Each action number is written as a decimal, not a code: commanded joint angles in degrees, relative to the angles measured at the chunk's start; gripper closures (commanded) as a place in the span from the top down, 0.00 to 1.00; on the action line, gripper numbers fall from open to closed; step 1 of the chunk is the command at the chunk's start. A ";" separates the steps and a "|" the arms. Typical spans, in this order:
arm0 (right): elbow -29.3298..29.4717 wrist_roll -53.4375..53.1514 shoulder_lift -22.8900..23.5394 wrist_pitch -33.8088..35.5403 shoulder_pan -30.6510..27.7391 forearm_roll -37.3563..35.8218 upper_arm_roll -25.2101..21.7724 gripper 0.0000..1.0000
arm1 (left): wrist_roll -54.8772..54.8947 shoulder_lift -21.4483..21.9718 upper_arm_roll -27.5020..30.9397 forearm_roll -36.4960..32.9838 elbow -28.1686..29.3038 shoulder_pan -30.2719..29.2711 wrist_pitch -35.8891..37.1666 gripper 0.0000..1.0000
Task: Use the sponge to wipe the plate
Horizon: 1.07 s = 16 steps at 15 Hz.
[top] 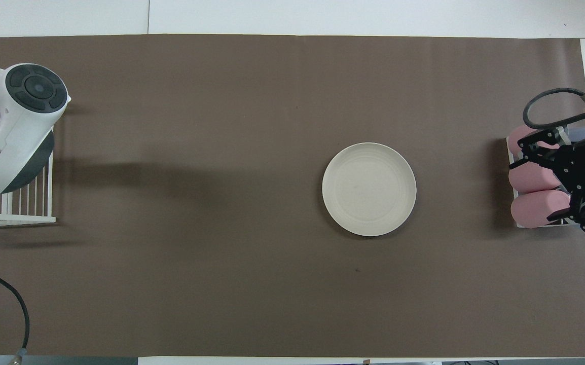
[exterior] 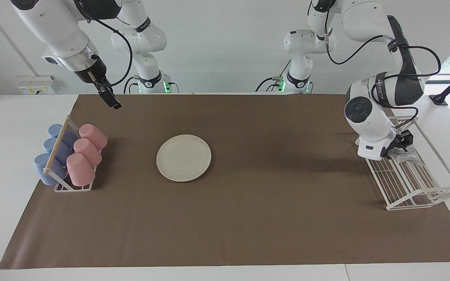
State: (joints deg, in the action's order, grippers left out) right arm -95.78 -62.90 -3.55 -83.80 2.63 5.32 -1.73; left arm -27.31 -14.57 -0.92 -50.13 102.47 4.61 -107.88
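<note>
The cream-white plate [exterior: 183, 157] [top: 369, 189] lies bare on the brown mat, about midway along the table. The silvery speckled sponge [exterior: 408, 157] lies in the white wire rack [exterior: 424, 199] at the left arm's end. My left gripper [exterior: 400, 146] reaches down into that rack and is closing on the sponge's edge nearest the robots. In the overhead view the left arm's wrist hides both the sponge and the gripper. My right gripper [exterior: 110, 100] [top: 535, 183] hangs open and empty, high in the air above the cup rack.
A small rack [exterior: 59, 146] at the right arm's end holds pink cups [exterior: 86, 152] and blue cups [exterior: 51, 156] lying on their sides. The brown mat [exterior: 271, 218] covers most of the table. A black cable [top: 16, 309] trails over the mat's corner by the left arm.
</note>
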 commanded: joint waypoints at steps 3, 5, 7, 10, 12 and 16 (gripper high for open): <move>-2.50 -7.63 -2.17 -4.35 2.99 1.53 0.85 1.00 | 0.15 -0.37 -0.14 -0.67 -2.44 -0.48 0.12 0.00; -1.43 -13.80 -1.46 -4.88 5.00 3.03 0.85 1.00 | 1.46 -0.28 -0.31 0.99 -5.25 -0.56 2.30 0.00; -1.43 -17.32 -1.55 -5.06 8.16 2.68 0.85 1.00 | 4.00 -0.37 -0.23 10.08 -11.64 -0.56 7.21 0.00; -1.69 -22.78 -1.46 -5.58 11.95 2.15 0.94 1.00 | 6.13 -0.02 -0.05 27.32 -20.71 -0.56 17.41 0.00; -1.70 -27.07 -1.11 -8.30 14.49 2.06 0.94 1.00 | 6.04 1.64 0.48 38.65 -23.62 -0.74 23.03 0.00; -2.40 -29.91 -0.84 -10.16 16.79 2.06 0.94 1.00 | 5.60 5.51 0.65 63.08 -24.77 -6.96 26.66 0.00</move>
State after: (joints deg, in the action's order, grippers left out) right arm -97.24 -92.18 -3.99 -93.15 19.53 7.50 -0.68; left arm -22.43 -10.77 -0.48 3.32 78.15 1.12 -83.01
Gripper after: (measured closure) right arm 0.000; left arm 0.969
